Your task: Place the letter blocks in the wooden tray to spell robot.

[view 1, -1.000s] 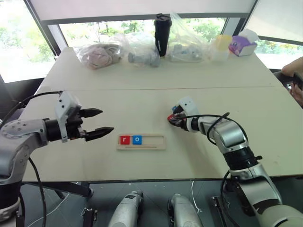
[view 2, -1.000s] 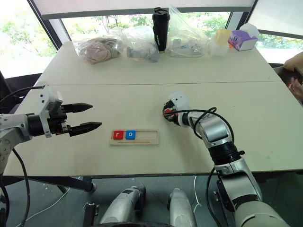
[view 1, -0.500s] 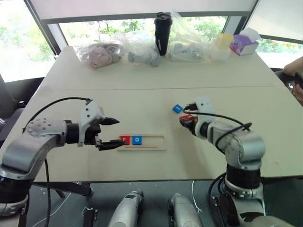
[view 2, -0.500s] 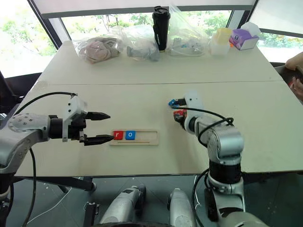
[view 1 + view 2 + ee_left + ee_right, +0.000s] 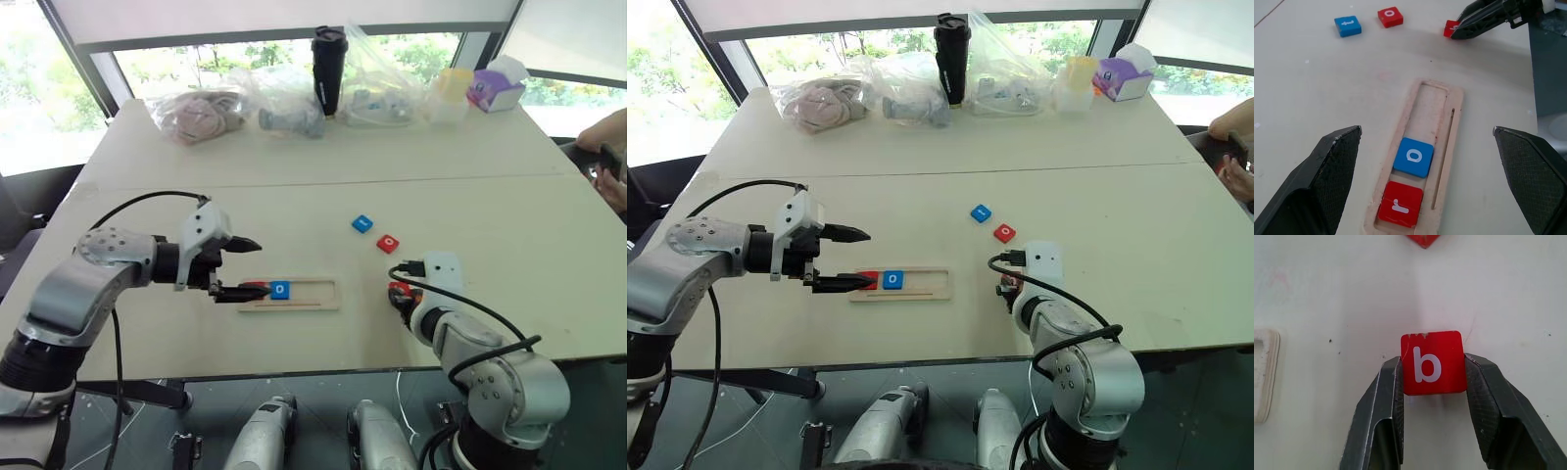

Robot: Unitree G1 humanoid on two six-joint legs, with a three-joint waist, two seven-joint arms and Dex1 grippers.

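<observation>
1. Your right hand (image 5: 1432,377) is pinching the red b block (image 5: 1433,362) by its two side edges, letter facing up. That grip looks chosen so the block can be set down flat on the table (image 5: 470,196), just right of the tray.
2. Your left hand (image 5: 238,267) is spread wide at the tray's left end, gripping nothing. It hovers above the tray without touching it.
3. The tray is pale wood, long and shallow, with a thin raised rim. It has the red r (image 5: 1400,210) at its left end and the blue o (image 5: 1413,156) just beside it — the third slot is bare, ready for b.
4. Beyond the tray's right end lie a blue block (image 5: 362,223) and a red o (image 5: 388,243), near each other and flat on the table.
5. The blocks are small flat squares, smooth, with rounded corners and white letters.
</observation>
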